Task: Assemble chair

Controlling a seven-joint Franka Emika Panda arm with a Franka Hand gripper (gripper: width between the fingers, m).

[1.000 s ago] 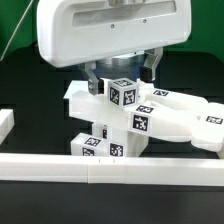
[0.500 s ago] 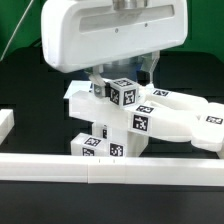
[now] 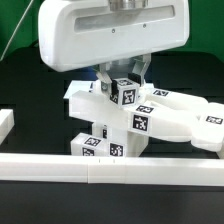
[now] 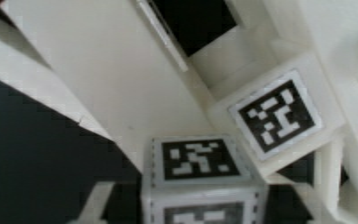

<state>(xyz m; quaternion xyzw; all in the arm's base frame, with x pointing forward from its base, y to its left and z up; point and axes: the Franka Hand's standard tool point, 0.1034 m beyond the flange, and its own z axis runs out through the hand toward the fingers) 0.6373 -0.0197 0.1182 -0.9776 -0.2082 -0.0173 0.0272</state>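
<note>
The chair parts lie in a pile of white tagged pieces [image 3: 165, 118] at the middle of the table. A small tagged cube block [image 3: 123, 93] stands on top of the pile. My gripper [image 3: 124, 76] hangs over it, one finger on each side. In the wrist view the block [image 4: 201, 160] sits between my gripper [image 4: 217, 200] fingers, and the jaws are closed on it. Long white chair pieces [image 4: 87, 80] slant behind the block. More tagged blocks [image 3: 100, 144] lie low at the front of the pile.
A long white border rail [image 3: 110, 166] runs across the front of the table. A short white rail end [image 3: 5, 121] sits at the exterior view's left edge. The table surface is black, with a green background behind.
The fingers have drawn closer together around the cube block. The gripper body has dipped slightly. The pile has not moved.
</note>
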